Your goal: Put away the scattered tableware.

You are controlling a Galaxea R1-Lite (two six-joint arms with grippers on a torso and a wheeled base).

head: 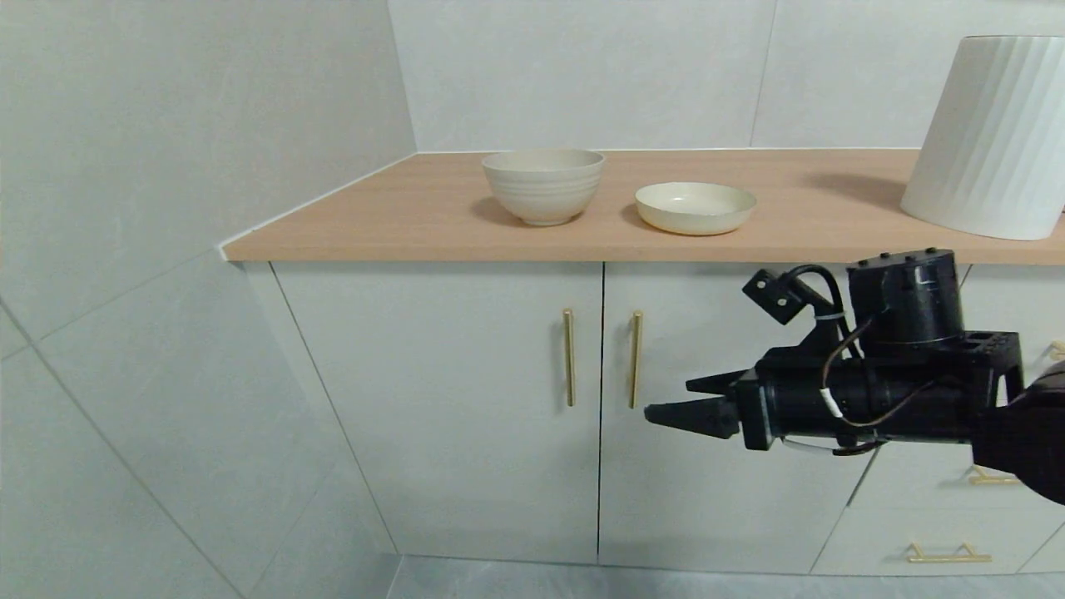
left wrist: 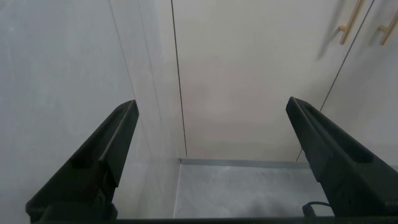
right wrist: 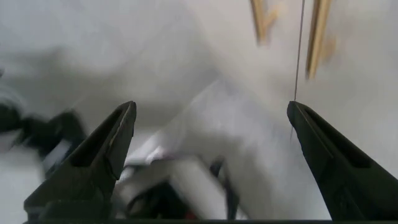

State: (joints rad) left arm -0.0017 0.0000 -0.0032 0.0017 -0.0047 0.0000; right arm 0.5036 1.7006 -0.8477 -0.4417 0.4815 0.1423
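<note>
Right end effector [head: 676,399], wide open and empty, hangs below the bowl [head: 543,185] and plate [head: 695,207].

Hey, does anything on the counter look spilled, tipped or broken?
Nothing stands out. The bowl and the shallow dish sit upright, apart, on the counter, with no spill or chips visible.

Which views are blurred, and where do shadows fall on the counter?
Head view: sharp, soft even light, bowl and plate throw faint shadows toward the robot's left on the countertop. Left wrist view: fairly clear, cabinet handles slightly soft. Right wrist view: heavy motion blur, those handles smeared.
</note>
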